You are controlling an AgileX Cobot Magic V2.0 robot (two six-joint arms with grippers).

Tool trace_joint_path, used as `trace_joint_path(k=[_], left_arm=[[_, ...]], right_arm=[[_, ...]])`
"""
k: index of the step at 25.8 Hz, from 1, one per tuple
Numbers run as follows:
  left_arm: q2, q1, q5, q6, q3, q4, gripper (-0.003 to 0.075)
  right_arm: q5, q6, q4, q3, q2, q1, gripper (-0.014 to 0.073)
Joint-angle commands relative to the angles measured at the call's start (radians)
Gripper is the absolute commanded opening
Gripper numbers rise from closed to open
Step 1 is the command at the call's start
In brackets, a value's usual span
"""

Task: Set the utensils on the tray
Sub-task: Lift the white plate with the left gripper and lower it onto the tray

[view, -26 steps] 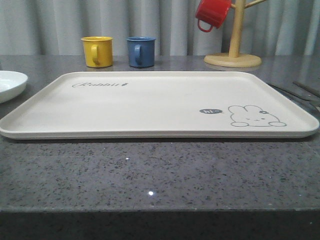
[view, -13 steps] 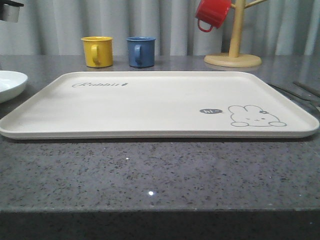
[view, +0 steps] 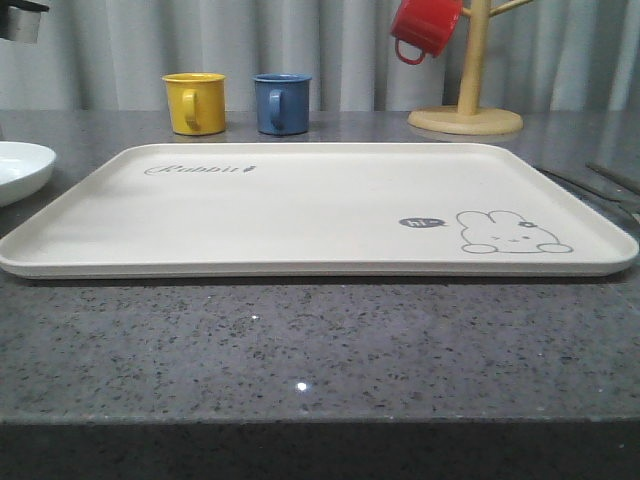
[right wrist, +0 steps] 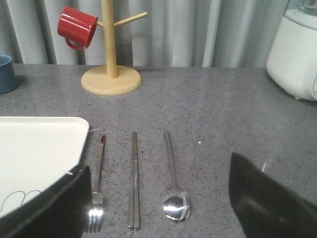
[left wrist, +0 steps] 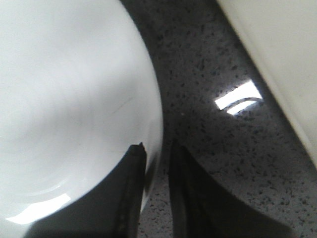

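The cream tray (view: 300,210) lies flat mid-table, nothing on it. To its right on the counter lie the fork (right wrist: 97,183), the chopsticks (right wrist: 133,178) and the spoon (right wrist: 176,203), side by side; the tray's corner (right wrist: 34,144) is beside the fork. My right gripper (right wrist: 158,161) hovers over them, open wide and holding nothing. The white plate (view: 20,168) sits left of the tray. My left gripper (left wrist: 156,146) straddles the plate's (left wrist: 64,99) rim, one finger over the inside and one outside, with a narrow gap and a sliver of counter showing.
A yellow mug (view: 194,102) and a blue mug (view: 281,103) stand behind the tray. A red mug (view: 425,25) hangs on a wooden mug tree (view: 470,90) at the back right. A white appliance (right wrist: 294,54) stands further right. A dark arm part (view: 20,20) is at the upper left.
A dark part of my left arm came into the upper left corner of the front view a second ago and has stayed there. Tray, plate and mugs have not moved.
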Motion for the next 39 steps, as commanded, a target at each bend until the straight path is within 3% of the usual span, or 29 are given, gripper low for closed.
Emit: trace_joint_path(k=[1, 6, 10, 23, 28, 39], left_arm=[[-0.02, -0.005, -0.024, -0.003, -0.03, 0.002, 0.01], [0.005, -0.005, -0.016, -0.003, -0.03, 0.007, 0.009], [0.006, -0.005, -0.015, -0.003, -0.033, 0.007, -0.002], [-0.081, -0.029, 0.017, -0.027, -0.146, 0.043, -0.0018], [-0.122, -0.115, 0.015, -0.048, -0.205, 0.115, -0.0018], [-0.125, -0.387, -0.008, -0.062, -0.25, 0.117, -0.0018]], right_arm=[[-0.073, -0.005, -0.014, -0.035, 0.016, -0.005, 0.0593], [-0.073, -0.005, -0.014, -0.035, 0.016, -0.005, 0.0593], [-0.073, -0.005, -0.014, -0.035, 0.016, -0.005, 0.0593], [-0.073, -0.005, -0.014, -0.035, 0.016, -0.005, 0.0593], [-0.073, -0.005, -0.014, -0.035, 0.016, -0.005, 0.0593], [-0.073, -0.005, -0.014, -0.035, 0.016, -0.005, 0.0593]])
